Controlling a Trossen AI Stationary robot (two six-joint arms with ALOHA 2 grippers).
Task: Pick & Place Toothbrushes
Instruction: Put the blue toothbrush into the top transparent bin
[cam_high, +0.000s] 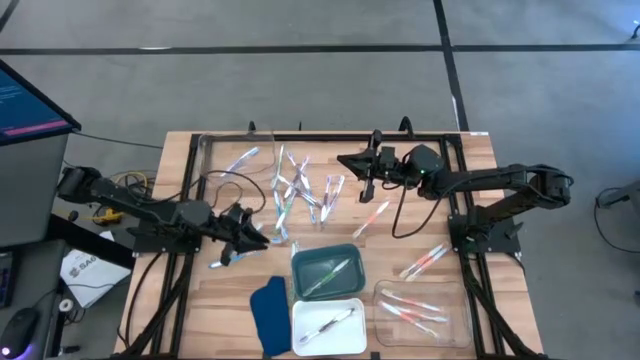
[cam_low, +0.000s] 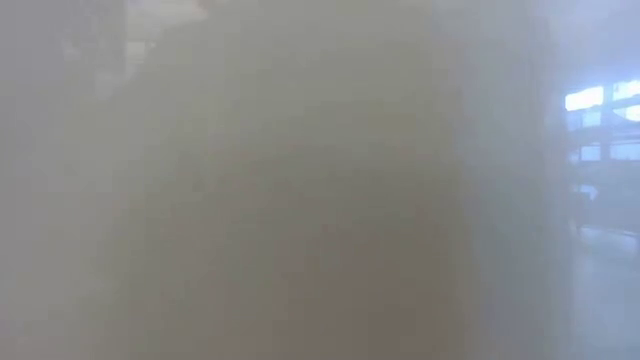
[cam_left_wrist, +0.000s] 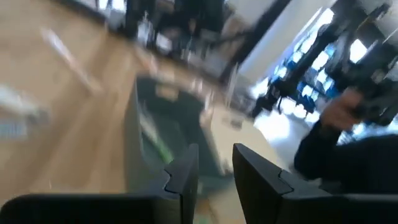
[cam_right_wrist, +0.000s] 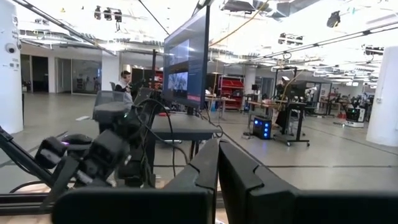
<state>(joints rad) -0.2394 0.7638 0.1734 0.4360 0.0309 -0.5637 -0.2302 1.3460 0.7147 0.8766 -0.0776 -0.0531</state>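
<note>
Several toothbrushes (cam_high: 295, 188) lie scattered on the wooden table's far middle. One green toothbrush lies in the green tray (cam_high: 327, 270), one in the white tray (cam_high: 328, 325), and several pink ones in the clear tray (cam_high: 420, 312). More pink ones (cam_high: 425, 260) lie loose at the right. My left gripper (cam_high: 262, 238) hovers left of the green tray (cam_left_wrist: 155, 143), pointing at it. Its fingers (cam_left_wrist: 186, 174) stand a little apart, and nothing shows between them. My right gripper (cam_high: 345, 163) is shut and empty, held high over the far middle (cam_right_wrist: 217, 171).
A dark blue cloth (cam_high: 268, 315) lies left of the white tray. A blue toothbrush (cam_high: 216, 262) lies near my left arm, and a clear tray (cam_high: 235, 160) stands at the far left. A person (cam_left_wrist: 348, 143) is beyond the table. The low view is fogged over.
</note>
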